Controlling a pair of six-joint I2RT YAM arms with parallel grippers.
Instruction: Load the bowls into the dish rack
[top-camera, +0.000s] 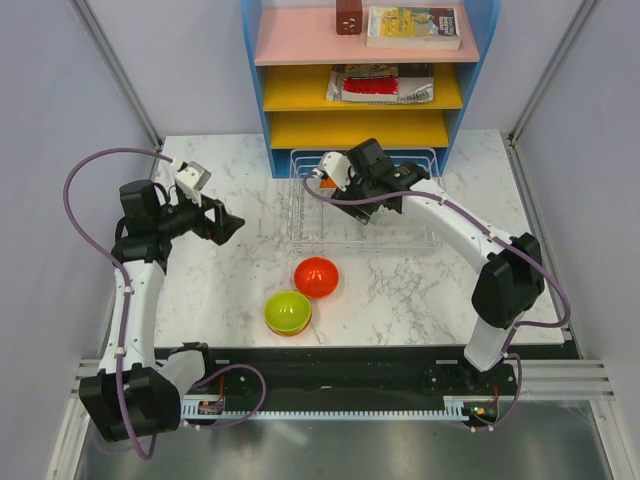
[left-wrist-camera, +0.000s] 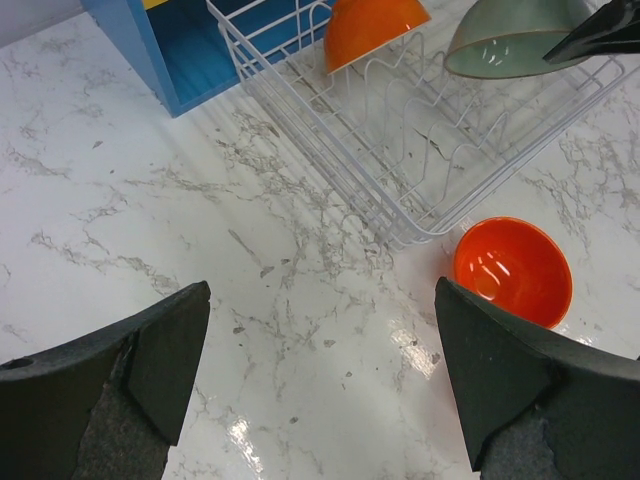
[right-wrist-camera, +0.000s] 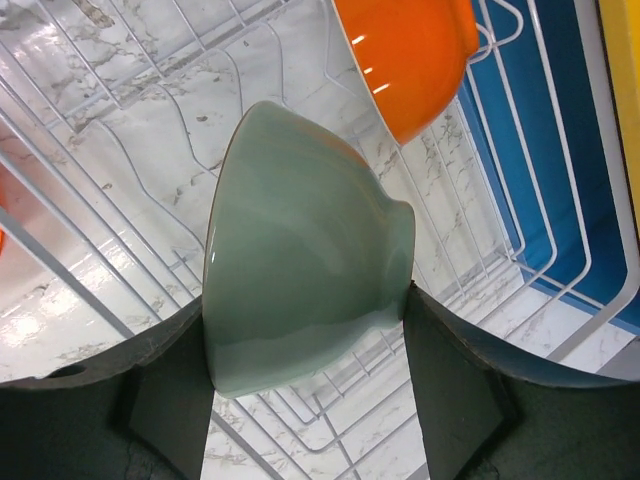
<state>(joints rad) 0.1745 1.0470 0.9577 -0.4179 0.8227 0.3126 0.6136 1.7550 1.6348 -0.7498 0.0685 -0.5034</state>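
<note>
So the right gripper (right-wrist-camera: 305, 330) is clamping the pale mint bowl (right-wrist-camera: 300, 220) by its sides, with the jaws spread pretty wide around it. It's holding the bowl tipped on its side over the dish rack (right-wrist-camera: 130, 120), and I can't tell if it's touching the wires. An orange bowl (right-wrist-camera: 410, 50) is sitting in the rack at the end nearest the blue shelf unit (top-camera: 250, 80). The left gripper (left-wrist-camera: 320, 300) is hovering over the marble table (top-camera: 420, 290) with its jaws gaping all the way and gripping nothing. A red bowl (top-camera: 316, 276) is lying just in front of the rack. A lime green bowl (top-camera: 287, 312) is sitting right beside it, closer to the arm bases, with an orange edge peeking out underneath.
</note>
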